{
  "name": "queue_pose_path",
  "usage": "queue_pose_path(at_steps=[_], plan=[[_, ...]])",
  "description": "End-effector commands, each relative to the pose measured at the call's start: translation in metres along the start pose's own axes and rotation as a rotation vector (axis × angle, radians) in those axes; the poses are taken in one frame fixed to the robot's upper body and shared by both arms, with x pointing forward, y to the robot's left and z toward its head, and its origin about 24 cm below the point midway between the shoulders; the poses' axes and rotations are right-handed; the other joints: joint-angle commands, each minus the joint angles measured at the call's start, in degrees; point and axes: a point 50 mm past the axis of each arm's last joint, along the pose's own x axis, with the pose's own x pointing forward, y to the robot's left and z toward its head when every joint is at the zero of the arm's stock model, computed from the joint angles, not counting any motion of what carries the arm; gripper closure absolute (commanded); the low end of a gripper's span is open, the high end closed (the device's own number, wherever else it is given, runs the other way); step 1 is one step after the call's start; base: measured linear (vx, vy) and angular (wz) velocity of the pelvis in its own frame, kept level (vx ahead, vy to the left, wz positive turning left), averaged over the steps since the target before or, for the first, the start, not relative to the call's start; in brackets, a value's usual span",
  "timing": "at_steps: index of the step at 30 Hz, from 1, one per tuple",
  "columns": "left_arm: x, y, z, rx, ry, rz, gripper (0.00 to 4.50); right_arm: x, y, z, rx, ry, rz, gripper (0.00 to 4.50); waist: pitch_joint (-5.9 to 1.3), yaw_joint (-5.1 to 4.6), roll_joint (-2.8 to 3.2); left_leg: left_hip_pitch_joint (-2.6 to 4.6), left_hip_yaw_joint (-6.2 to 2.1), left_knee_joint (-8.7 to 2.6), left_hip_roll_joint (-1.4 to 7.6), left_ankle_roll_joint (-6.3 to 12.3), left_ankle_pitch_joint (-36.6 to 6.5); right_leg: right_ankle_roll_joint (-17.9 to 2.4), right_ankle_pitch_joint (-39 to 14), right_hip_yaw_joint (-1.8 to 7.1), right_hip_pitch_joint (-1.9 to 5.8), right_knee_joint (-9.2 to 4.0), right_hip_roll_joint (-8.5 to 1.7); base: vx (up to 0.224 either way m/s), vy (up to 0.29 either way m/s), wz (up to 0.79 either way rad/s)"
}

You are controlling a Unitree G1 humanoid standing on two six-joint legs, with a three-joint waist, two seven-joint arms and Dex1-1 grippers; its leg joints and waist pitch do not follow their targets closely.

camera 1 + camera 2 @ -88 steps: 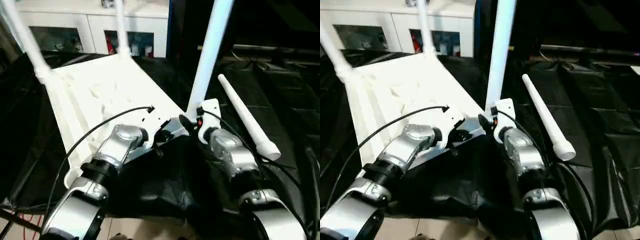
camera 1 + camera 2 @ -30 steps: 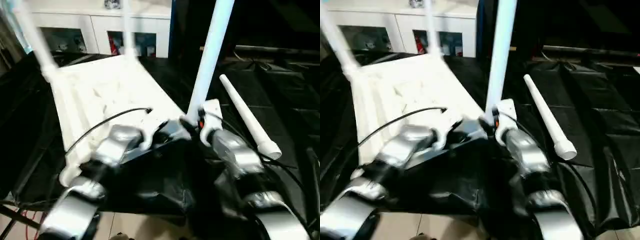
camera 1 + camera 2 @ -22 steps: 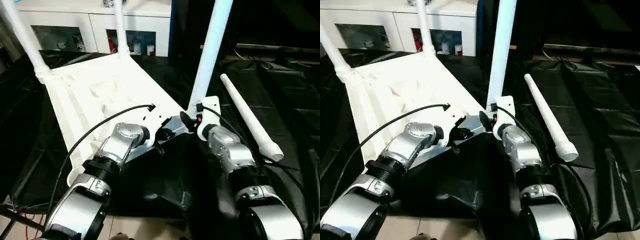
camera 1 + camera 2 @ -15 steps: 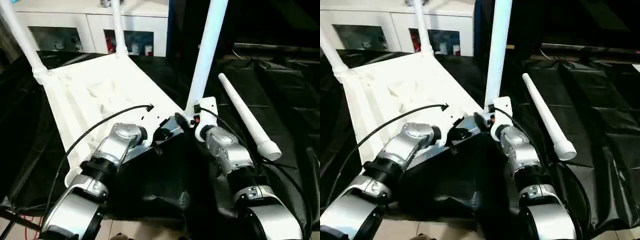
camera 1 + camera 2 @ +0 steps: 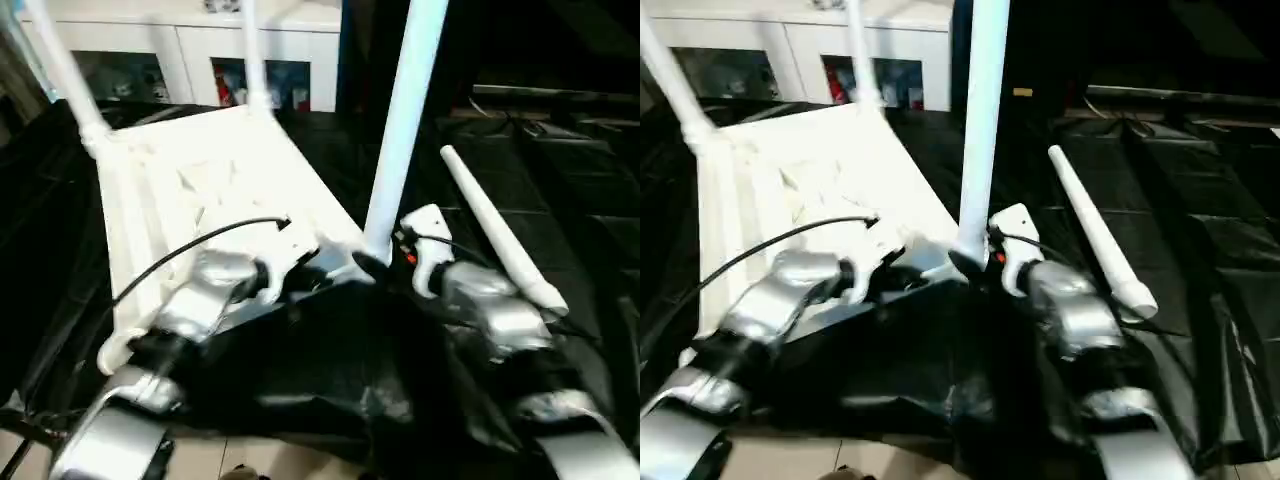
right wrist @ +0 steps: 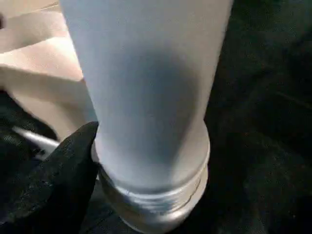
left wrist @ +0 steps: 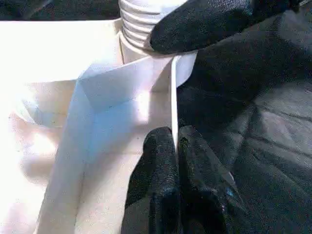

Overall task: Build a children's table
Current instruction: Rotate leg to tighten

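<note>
Black sheeting (image 5: pixel 330 380) under upside-down table top (image 5: pixel 200 190), centre-left. Spare leg (image 5: pixel 495 240) lies loose at right; cabinet (image 5: pixel 190 60) far behind. Left gripper (image 7: pixel 174 146) pinches the top's near rim. Right gripper (image 5: pixel 372 262) at the near-right leg (image 5: pixel 400 120) base; grip unclear, one finger (image 6: pixel 44 180) visible.

Tabletop upside down on the sheet, three legs up, one lying right.

The tabletop (image 5: pixel 200 190) lies left of centre on the sheet (image 5: pixel 330 360). Two legs (image 5: pixel 62 70) rise at its far corners, a third (image 5: pixel 400 120) at its near right corner. The loose leg (image 5: pixel 495 240) lies right of it. The cabinet (image 5: pixel 190 60) stands behind.
</note>
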Motion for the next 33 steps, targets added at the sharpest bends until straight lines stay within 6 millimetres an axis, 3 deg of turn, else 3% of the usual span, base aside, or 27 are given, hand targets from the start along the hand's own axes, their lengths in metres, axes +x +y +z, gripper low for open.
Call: queue_pose_path(at_steps=[1,6,10,11,17,24,25,29,33], plan=[[-0.003,-0.008,0.013,0.058,-0.097,-0.099,4.50,-0.011,-0.002,0.007,-0.032,-0.021,0.064,0.07,-4.06,0.31,-0.36,0.03,-0.99,-3.73,3.25,4.34,-8.70,-10.77,-14.55,3.43,3.45,-4.68,-5.34,0.000,0.000,0.00],[-0.010,-0.013,0.006,0.076,-0.073,-0.160,4.50,-0.018,0.008,0.005,-0.080,0.016,0.222,0.07,-4.06,1.21,-0.30,0.07,-0.93,-3.71,3.38,4.69,-8.15,-11.23,-13.33,3.35,3.33,-4.43,-5.28,0.000,0.000,0.00],[-0.010,-0.015,0.005,0.075,-0.067,-0.172,4.50,-0.015,0.010,0.002,-0.092,0.032,0.227,0.07,-4.00,1.20,-0.28,0.14,-0.98,-3.79,3.35,3.69,-9.18,-10.68,-16.21,3.38,3.23,-4.72,-5.40,0.000,0.000,0.00],[-0.011,-0.016,0.005,0.074,-0.067,-0.180,4.50,-0.014,0.011,0.001,-0.094,0.038,0.225,0.07,-4.04,1.21,-0.50,0.13,-0.98,-3.79,3.34,3.60,-8.93,-10.58,-15.97,3.39,3.26,-4.68,-5.39,0.000,0.000,0.00],[-0.012,-0.016,0.004,0.077,-0.060,-0.188,4.50,-0.013,0.015,-0.002,-0.094,0.049,0.251,0.62,-4.18,1.25,-0.40,-0.05,-0.96,-3.64,3.28,4.12,-7.24,-11.05,-12.96,3.36,3.37,-4.28,-5.32,0.000,0.000,0.00],[-0.012,-0.016,0.003,0.079,-0.054,-0.196,4.50,-0.014,0.017,-0.004,-0.064,0.043,0.271,1.27,-4.20,1.31,-0.43,-0.03,-0.97,-3.61,3.25,4.16,-7.34,-10.90,-13.53,3.31,3.41,-4.34,-5.29,0.000,0.000,0.00],[-0.012,-0.016,0.003,0.078,-0.053,-0.195,4.50,-0.014,0.018,-0.005,-0.053,0.041,0.270,1.39,-4.21,1.28,-0.05,-0.02,-0.97,-3.59,3.27,4.07,-7.43,-11.02,-13.26,3.31,3.38,-4.41,-5.27,0.000,0.000,0.00],[-0.003,-0.008,0.006,0.028,-0.055,-0.080,4.50,-0.004,0.018,-0.014,0.036,0.031,0.173,1.64,-4.18,1.11,-0.50,-0.06,-1.00,-3.64,3.24,3.77,-7.30,-11.22,-12.91,3.29,3.40,-4.32,-5.27,0.000,0.000,0.00],[0.009,0.003,0.014,-0.035,-0.061,0.061,4.50,0.010,0.018,-0.021,0.118,0.024,0.017,1.70,-3.67,0.81,-0.36,0.49,-0.99,-3.77,2.98,2.03,-10.34,-9.49,-20.95,3.21,2.88,-5.38,-5.32,0.000,0.000,0.00]])
